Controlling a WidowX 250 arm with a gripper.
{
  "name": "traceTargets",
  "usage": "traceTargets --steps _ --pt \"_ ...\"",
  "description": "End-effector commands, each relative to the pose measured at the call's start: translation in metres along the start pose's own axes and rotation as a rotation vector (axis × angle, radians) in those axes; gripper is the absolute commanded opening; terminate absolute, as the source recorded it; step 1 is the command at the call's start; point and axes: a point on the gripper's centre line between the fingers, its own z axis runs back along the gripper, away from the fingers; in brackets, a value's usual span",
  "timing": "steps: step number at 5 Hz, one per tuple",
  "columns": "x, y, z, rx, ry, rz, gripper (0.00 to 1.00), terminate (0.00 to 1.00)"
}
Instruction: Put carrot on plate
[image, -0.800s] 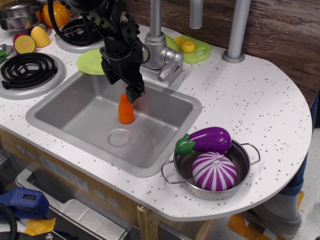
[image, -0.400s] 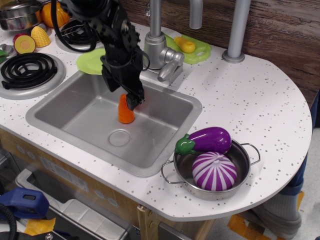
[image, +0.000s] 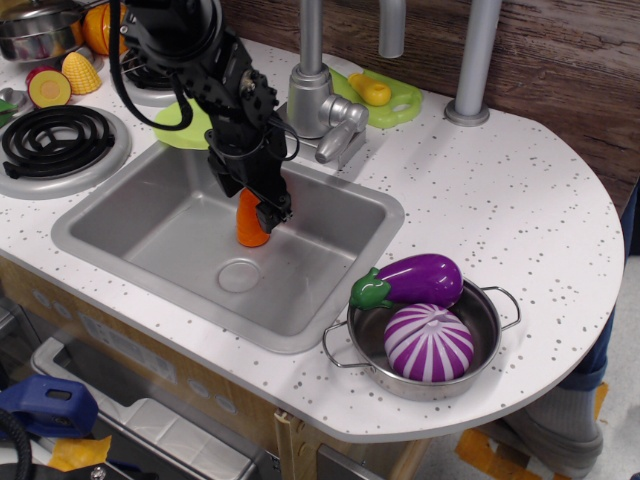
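The small orange carrot (image: 249, 226) stands upright on the floor of the steel sink (image: 150, 235), near its back wall. My gripper (image: 258, 208) is low in the sink, its black fingers (image: 274, 206) down around the carrot's upper half. The jaws look open on either side of it, and the carrot rests on the sink floor. The lime-green plate (image: 180, 128) lies on the counter behind the sink's back left corner, partly hidden by my arm.
A faucet (image: 318, 95) stands right behind the gripper. A leaf-shaped green board with a yellow toy (image: 385, 96) lies to its right. Stove burners (image: 55, 140), corn (image: 80, 72) and a pot are at the left. A pan with purple vegetables (image: 428, 335) sits at the front right.
My gripper has come down from just above the carrot's tip to around its upper half. The carrot has stayed in place.
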Motion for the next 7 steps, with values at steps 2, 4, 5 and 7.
traceTargets --steps 2,4,5,7 --pt "0.002 0.009 -0.005 0.02 -0.054 0.014 0.0 0.0" --pt "0.002 0.002 0.011 0.042 -0.032 0.065 0.0 0.0" --pt "0.004 0.012 0.049 0.112 0.027 0.049 0.0 0.0" --pt "0.019 0.052 0.101 0.19 0.07 -0.05 0.0 0.0"
